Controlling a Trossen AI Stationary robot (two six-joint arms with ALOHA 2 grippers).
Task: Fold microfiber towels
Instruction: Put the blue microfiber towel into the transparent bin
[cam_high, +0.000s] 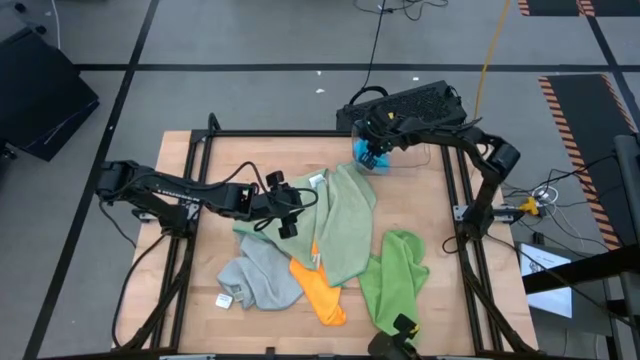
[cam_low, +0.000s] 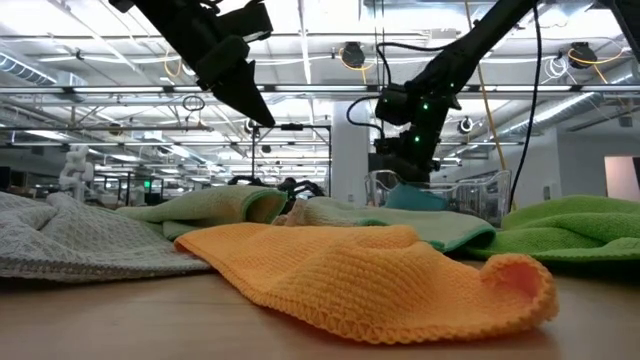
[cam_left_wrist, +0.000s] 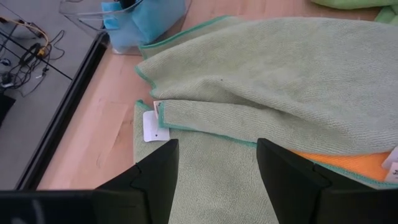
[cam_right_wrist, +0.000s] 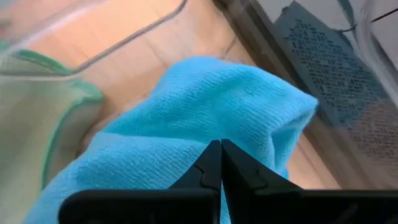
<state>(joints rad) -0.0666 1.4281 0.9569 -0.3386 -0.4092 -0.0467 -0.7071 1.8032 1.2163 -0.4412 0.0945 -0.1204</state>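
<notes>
We judge the task barely begun: on the worktop (cam_high: 200, 300) the sage green towel (cam_high: 345, 225), lime (cam_high: 390, 285), grey (cam_high: 255, 275) and orange (cam_high: 320, 295) ones lie crumpled mid-worktop under our spread, empty left tool (cam_high: 288, 208), while our right tool (cam_high: 375, 150), clenched, moves by the blue towel (cam_high: 368, 155) at the far edge.

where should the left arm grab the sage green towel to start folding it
Probably the tagged corner of the sage green towel. That edge is doubled over with a teal hem, and bare table lies beside it. Come from above with the left end effector, which hangs open well above the towel, until its fingers straddle the edge.
</notes>
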